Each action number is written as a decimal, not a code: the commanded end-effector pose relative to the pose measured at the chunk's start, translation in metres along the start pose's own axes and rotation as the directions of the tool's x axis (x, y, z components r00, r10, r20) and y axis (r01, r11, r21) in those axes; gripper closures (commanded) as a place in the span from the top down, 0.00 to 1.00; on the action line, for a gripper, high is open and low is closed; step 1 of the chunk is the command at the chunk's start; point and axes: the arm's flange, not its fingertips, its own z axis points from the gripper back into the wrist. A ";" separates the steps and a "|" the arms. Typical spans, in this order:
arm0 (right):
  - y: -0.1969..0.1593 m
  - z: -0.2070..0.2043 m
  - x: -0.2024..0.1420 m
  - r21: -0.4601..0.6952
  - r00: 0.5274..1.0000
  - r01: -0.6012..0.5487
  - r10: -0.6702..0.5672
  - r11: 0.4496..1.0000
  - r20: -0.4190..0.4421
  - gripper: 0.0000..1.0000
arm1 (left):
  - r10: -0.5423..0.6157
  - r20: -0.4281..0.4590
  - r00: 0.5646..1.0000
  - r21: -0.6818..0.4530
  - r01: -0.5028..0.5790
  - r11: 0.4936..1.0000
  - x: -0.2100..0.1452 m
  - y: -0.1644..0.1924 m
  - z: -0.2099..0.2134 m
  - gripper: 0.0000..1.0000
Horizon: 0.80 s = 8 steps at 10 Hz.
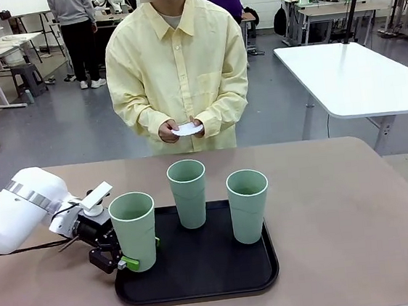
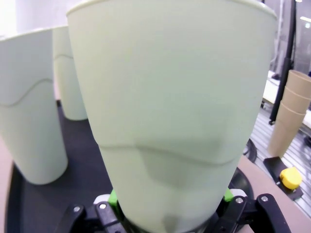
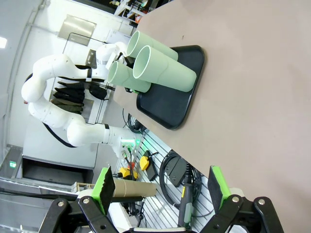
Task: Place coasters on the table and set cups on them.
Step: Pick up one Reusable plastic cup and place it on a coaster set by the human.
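Note:
Three pale green cups stand on a black tray (image 1: 203,279) on the brown table (image 1: 344,240): left cup (image 1: 134,230), middle cup (image 1: 188,191), right cup (image 1: 248,203). My left gripper (image 1: 143,253) is shut on the left cup near its base, green pads on either side. In the left wrist view this held cup (image 2: 170,107) looms between the fingers of the left gripper (image 2: 170,196), with the other cups (image 2: 29,111) beyond. The person across the table holds the white coasters (image 1: 187,129) in both hands. My right gripper (image 3: 160,189) hangs open, far from the cups (image 3: 165,68).
A white table (image 1: 356,71) stands beyond the far right corner. Bare tabletop lies right of the tray and in front of the person. Beside the table, the left wrist view shows a stack of brown paper cups (image 2: 289,111) and a yellow object (image 2: 290,177).

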 end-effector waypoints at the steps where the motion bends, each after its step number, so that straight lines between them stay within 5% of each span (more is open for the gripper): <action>1: 0.000 0.000 0.000 0.007 1.000 0.001 -0.001 1.000 0.003 1.00 | -0.020 0.037 0.999 0.148 0.014 0.989 0.056 -0.040 0.032 0.17; 4: 0.000 0.000 0.000 0.007 1.000 0.001 -0.001 1.000 0.003 1.00 | -0.067 0.074 0.995 0.317 0.040 0.948 0.136 -0.087 0.110 0.17; 7: 0.000 0.000 0.000 0.007 1.000 0.001 -0.001 1.000 0.003 1.00 | 0.011 0.129 0.992 0.374 -0.059 0.926 0.152 -0.110 0.155 0.17; 8: 0.000 0.000 0.000 0.007 1.000 0.001 -0.001 1.000 0.003 1.00 | -0.054 0.087 0.995 0.358 0.020 0.933 0.155 -0.102 0.144 0.17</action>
